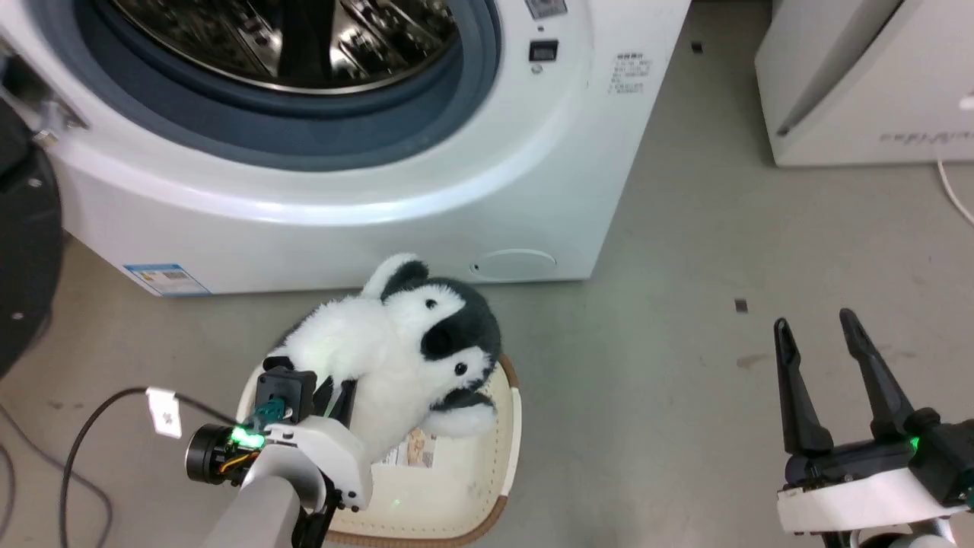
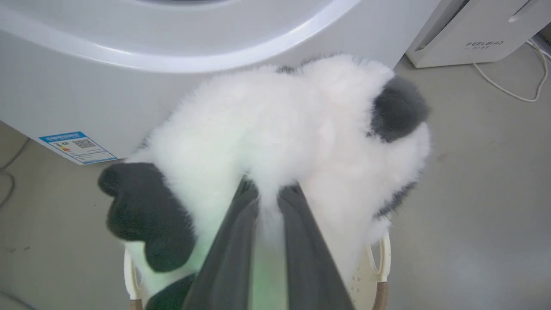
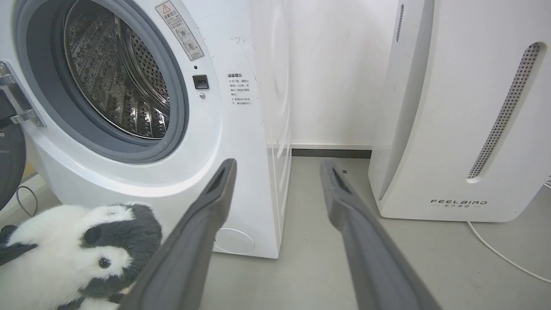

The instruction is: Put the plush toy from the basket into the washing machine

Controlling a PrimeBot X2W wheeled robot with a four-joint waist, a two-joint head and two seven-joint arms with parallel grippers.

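Fingertips of left gripper (image 2: 269, 191) were sunk in fur of fluffy white-and-dark-grey penguin plush toy (image 1: 380, 358), tips hidden. Cream perforated plastic basket with brown rim (image 1: 510, 426) was largely covered by plush toy. Paper label (image 1: 415, 449) on its floor was half hidden, print too small to read. Large white front-loading washing machine (image 1: 380, 190) was cut by head view's top edge, perforated steel drum (image 1: 304, 46) seen in part. Black round door (image 1: 23, 228) was cut by left edge. Blue sticker (image 1: 166, 278) text was illegible. White boxy appliance (image 1: 860, 91) was cut by top and right edges, lettering blurred.

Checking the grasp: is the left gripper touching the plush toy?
Touching. The left wrist view shows the left gripper pinching fur of the plush toy.
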